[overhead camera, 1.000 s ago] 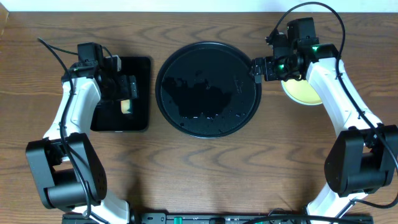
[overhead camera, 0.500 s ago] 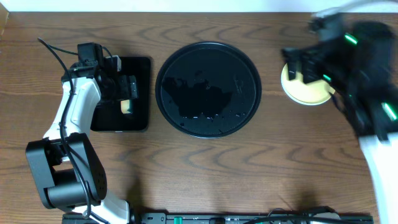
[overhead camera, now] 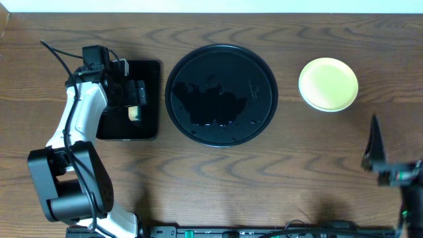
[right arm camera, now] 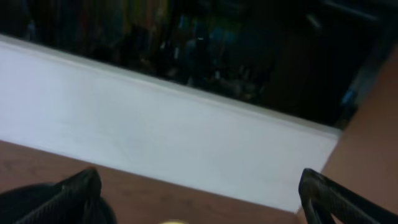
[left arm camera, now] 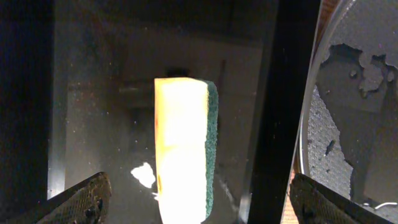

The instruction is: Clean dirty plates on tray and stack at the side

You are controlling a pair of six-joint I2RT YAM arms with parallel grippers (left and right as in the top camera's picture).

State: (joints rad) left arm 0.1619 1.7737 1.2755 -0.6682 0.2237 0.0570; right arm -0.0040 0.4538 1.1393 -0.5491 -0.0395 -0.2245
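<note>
The round black tray (overhead camera: 221, 94) sits mid-table with only wet patches on it and no plate. To its right, a pale yellow plate (overhead camera: 328, 84) rests on the table, and no smears show on it. My left gripper (overhead camera: 135, 99) hovers open over a yellow-and-green sponge (left arm camera: 183, 143) lying on the rectangular tray, fingers wide on either side without touching it. My right gripper (right arm camera: 205, 198) is open and empty, facing the white wall. The right arm (overhead camera: 390, 173) is at the lower right corner, far from the plate.
A small rectangular black tray (overhead camera: 149, 73) lies left of the round tray, its edge close to the round tray's rim (left arm camera: 311, 81). A white wall (right arm camera: 155, 124) runs along the table's far edge.
My right arm has swung away from the plate, back to the lower right corner. The plate now shows uncovered. The left arm and sponge have not moved.
</note>
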